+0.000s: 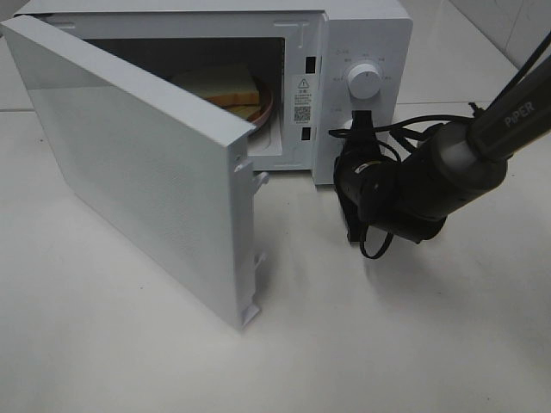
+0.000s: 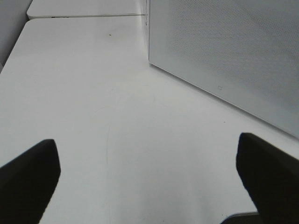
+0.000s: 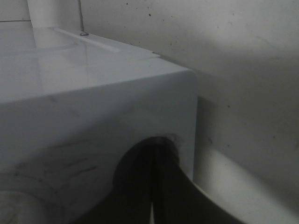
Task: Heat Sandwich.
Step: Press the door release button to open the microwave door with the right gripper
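- 1 microwave (image 1: 362, 34), white, at the back of the bench (image 1: 387, 335).
- 1 door (image 1: 129, 163), partly open and standing out toward the camera.
- 1 sandwich (image 1: 225, 84), inside the microwave cavity. Pale bread on top; the door hides its lower left part.
- 1 plate (image 1: 268, 107), pink rim. It sits in the cavity with the sandwich on it.
- Only 1 dial (image 1: 363, 83) shows clearly, high on the control panel. The panel area below it is covered by the right hand.
- 2 printed labels on the frame beside the cavity: a warning sticker (image 1: 303, 84) with a code square just under it.
- 1 arm in the high view, the right arm (image 1: 482, 138), marked "PIPER", with black cables (image 1: 405, 127) looped around the wrist.
- right hand (image 1: 360, 120): at the front panel, just below the dial. Its own camera shows the fingers (image 3: 140, 186) pressed together with nothing visible between them, tips against the microwave's front face near its corner. Cannot tell whether it touches a control.
- left hand (image 2: 147, 142): out of the high view. Its own camera shows 2 dark fingers (image 2: 28, 179) spread far apart with nothing between them, over bare bench, the door's dotted outer panel close ahead.
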Robot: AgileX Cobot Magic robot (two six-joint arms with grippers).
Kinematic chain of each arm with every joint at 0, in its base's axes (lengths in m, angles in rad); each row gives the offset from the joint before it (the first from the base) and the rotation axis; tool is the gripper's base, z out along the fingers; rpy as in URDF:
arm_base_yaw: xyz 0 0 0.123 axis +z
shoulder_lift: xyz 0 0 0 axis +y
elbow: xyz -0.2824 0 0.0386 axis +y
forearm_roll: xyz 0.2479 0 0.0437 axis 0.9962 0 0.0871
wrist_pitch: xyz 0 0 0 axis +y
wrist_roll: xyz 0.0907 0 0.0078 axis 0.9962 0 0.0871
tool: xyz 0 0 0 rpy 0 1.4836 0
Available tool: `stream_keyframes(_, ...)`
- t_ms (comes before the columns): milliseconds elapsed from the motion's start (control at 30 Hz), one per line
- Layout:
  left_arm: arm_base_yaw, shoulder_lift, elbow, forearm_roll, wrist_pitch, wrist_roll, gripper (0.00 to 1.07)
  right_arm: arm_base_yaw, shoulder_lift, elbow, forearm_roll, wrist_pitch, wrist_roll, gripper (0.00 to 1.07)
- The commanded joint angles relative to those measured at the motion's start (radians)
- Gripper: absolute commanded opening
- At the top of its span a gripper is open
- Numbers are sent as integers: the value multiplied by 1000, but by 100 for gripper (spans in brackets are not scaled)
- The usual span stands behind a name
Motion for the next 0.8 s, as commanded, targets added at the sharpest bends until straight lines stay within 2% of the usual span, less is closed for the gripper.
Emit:
stream_keyframes(33, 4, -21, 4, 0, -6, -3, 97, -45, -8, -94, -103, -248, -10, 0)
stream_keyframes(333, 4, -21, 4, 0, -6, -3, 97, -45, -21, -90, -129, -197, -10, 0)
stream_keyframes(800, 4, -21, 4, 0, -6, -3, 97, -2, -79, 36, -122, -68, 55, 0)
